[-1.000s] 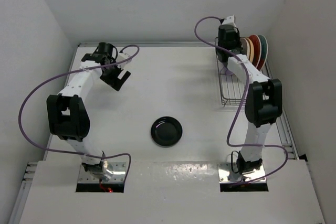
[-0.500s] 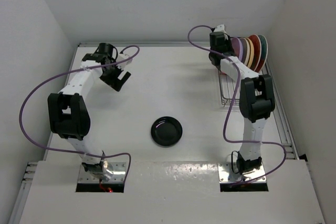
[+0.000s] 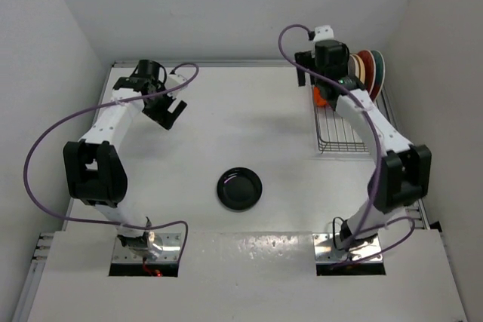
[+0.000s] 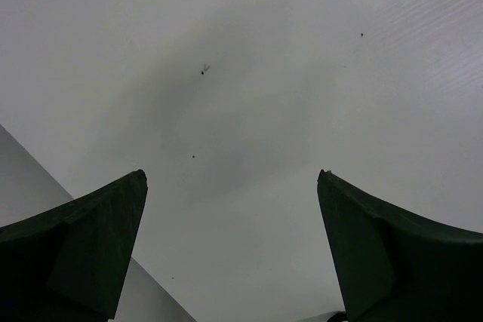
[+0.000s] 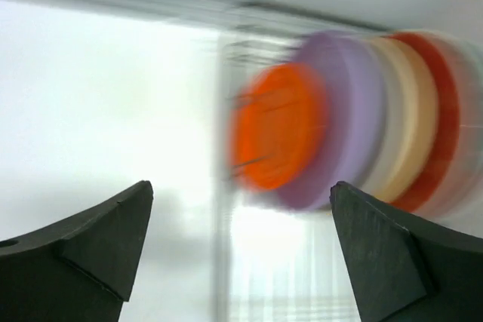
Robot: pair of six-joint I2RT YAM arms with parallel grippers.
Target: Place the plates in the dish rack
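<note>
A glossy black plate point(image 3: 240, 188) lies flat mid-table, far from both grippers. The dish rack point(image 3: 336, 133) stands at the far right, with plates upright at its far end. An orange plate point(image 3: 321, 98) is leftmost there. Beside it are cream and red ones point(image 3: 367, 69), partly hidden by my right arm. My right gripper point(image 3: 308, 73) hovers open by the rack's far left corner, holding nothing. The blurred right wrist view faces the orange plate point(image 5: 272, 130), lavender plate point(image 5: 339, 111), a cream and a red plate beyond my open gripper point(image 5: 241, 183). My left gripper point(image 3: 170, 111) point(image 4: 231, 173) is open over bare table.
White walls close in the table at the back and on both sides. The near half of the rack point(image 5: 302, 292) holds no plates. Purple cables loop from both arms.
My right gripper went from shut to open and pulled away from the plates. The orange plate now shows standing in the rack. The right elbow swung right. The left arm barely moved.
</note>
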